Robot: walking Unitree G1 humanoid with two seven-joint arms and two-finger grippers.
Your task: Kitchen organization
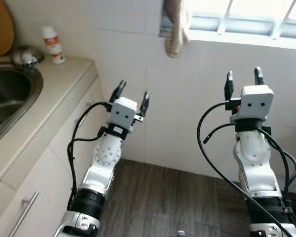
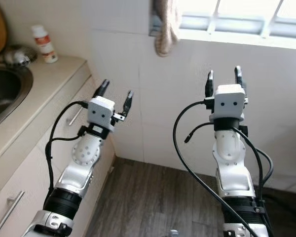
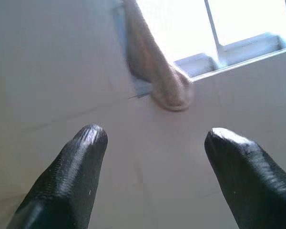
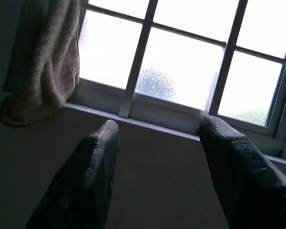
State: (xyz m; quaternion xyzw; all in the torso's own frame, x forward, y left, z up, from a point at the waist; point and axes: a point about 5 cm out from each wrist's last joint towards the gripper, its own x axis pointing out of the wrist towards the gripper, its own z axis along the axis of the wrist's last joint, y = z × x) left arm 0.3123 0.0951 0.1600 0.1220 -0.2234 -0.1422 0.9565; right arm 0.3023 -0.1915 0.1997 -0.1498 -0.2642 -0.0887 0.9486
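Both arms are raised in front of a white tiled wall. My left gripper (image 1: 133, 94) is open and empty, just right of the counter's end. My right gripper (image 1: 243, 79) is open and empty too, held higher, below the window sill. A beige cloth (image 1: 176, 30) hangs from the window's left corner, above and between the grippers; the cloth (image 3: 158, 76) also appears ahead of the left fingertips (image 3: 88, 141). A white bottle with a red label (image 1: 53, 44) stands on the counter (image 1: 54, 94) at the far left, beside a steel sink (image 1: 10, 91).
A metal drain fitting (image 1: 23, 57) and a wooden board (image 1: 0, 27) sit behind the sink. A cabinet with a bar handle (image 1: 22, 213) runs below the counter. Dark wood floor (image 1: 177, 197) lies between the arms. A barred window (image 4: 181, 62) tops the wall.
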